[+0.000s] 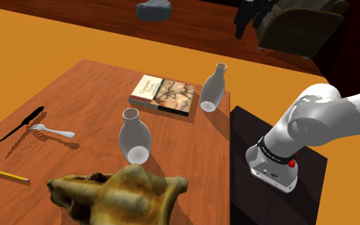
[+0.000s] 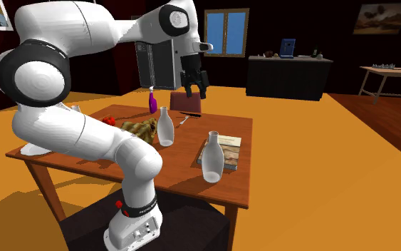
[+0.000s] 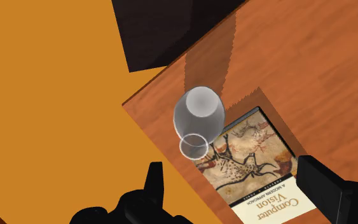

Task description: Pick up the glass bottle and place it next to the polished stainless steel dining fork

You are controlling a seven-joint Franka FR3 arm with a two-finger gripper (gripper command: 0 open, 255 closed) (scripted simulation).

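Note:
Two pale see-through vessels stand on the wooden table (image 1: 95,83). A slim bottle (image 1: 214,87) (image 2: 212,158) stands by the book's corner near the table edge closest to the stand. A rounder one (image 1: 134,135) (image 2: 164,127) stands mid-table. The pale fork (image 1: 54,131) lies toward the shoulder view's left, beside a black knife (image 1: 22,123). My gripper (image 2: 195,82) (image 1: 247,18) hangs high above the table, open and holding nothing. In the wrist view its fingers (image 3: 153,184) stand wide apart, far above the slim bottle (image 3: 198,118), which lies off toward one finger's side.
A book (image 1: 164,94) (image 3: 257,168) lies next to the slim bottle. A yellow pencil (image 1: 12,176) and a large tan shell-like object (image 1: 114,195) sit near the front. The dark stand (image 1: 268,192) adjoins the table. Orange floor surrounds everything.

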